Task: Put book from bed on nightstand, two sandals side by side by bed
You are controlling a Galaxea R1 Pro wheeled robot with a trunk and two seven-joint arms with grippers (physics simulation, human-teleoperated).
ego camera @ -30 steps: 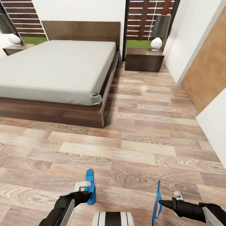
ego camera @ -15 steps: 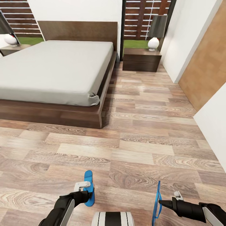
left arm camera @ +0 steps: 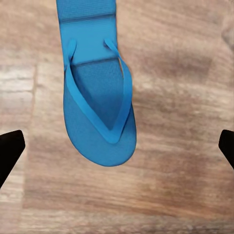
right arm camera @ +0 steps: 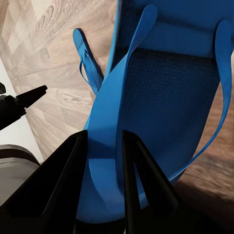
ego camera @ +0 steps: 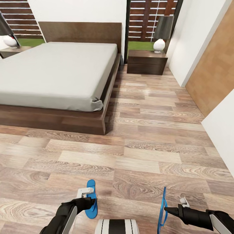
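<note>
While one blue sandal (ego camera: 91,199) lies flat on the wood floor (ego camera: 146,152), long axis running 12 to 6, the left gripper (ego camera: 85,195) hovers right over it, fingers spread wide and empty. The other sandal (ego camera: 162,211) hangs on edge, pinched by its strap in the right gripper (ego camera: 167,210) at 3 o'clock. The bed (ego camera: 58,71) stands well apart at 11 o'clock.

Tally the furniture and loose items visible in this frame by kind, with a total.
Bed: 1
Nightstands: 2, one right of the bed, one left of it
Lamps: 2, one on the right nightstand, one on the left
Blue sandals: 2, one at the left end effector, one in the right end effector
Total: 7
</note>
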